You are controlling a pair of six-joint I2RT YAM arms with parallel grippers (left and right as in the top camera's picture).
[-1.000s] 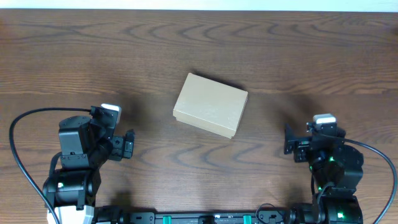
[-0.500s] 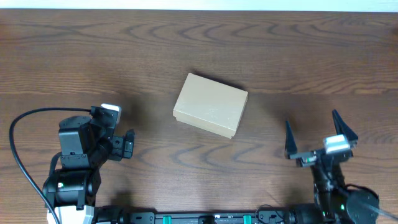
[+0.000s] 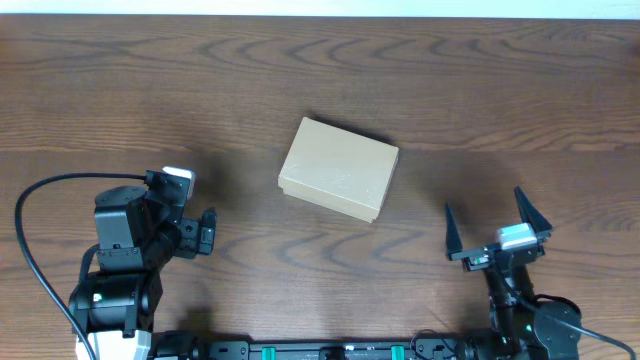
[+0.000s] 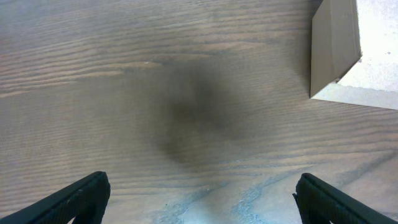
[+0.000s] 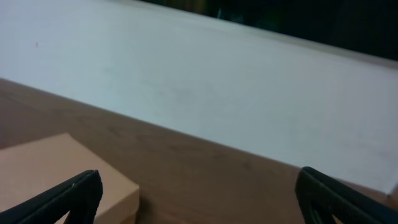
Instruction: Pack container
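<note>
**Overhead view, with both wrist views.**

**Left:** the left end effector (image 4: 200, 199) is held well above the near-left part of the wooden table (image 3: 150, 90), well apart from the container (image 3: 340, 168). In its wrist view the two dark fingertips (image 4: 84, 193) stand at opposite edges of the picture with only bare wood between them. The jaws are spread wide and hold nothing. One corner of the box appears at the upper right of that view. A black cable (image 3: 28, 225) loops out beside the left arm.

**Centre:** the container, a plain tan cardboard box, lies flat on the table roughly midway between the two arms. It is skewed to the table's edges and its top face is shut flat. Neither arm touches it.

**Right:** the right end effector (image 3: 486, 208) stands by the near-right edge of the table, its two dark fingers pointing toward the far side. The jaws are spread wide and empty. Its wrist view looks across the table, with a corner of the box at the lower left and a white surface (image 5: 186, 81) beyond the far edge of the wood.
</note>
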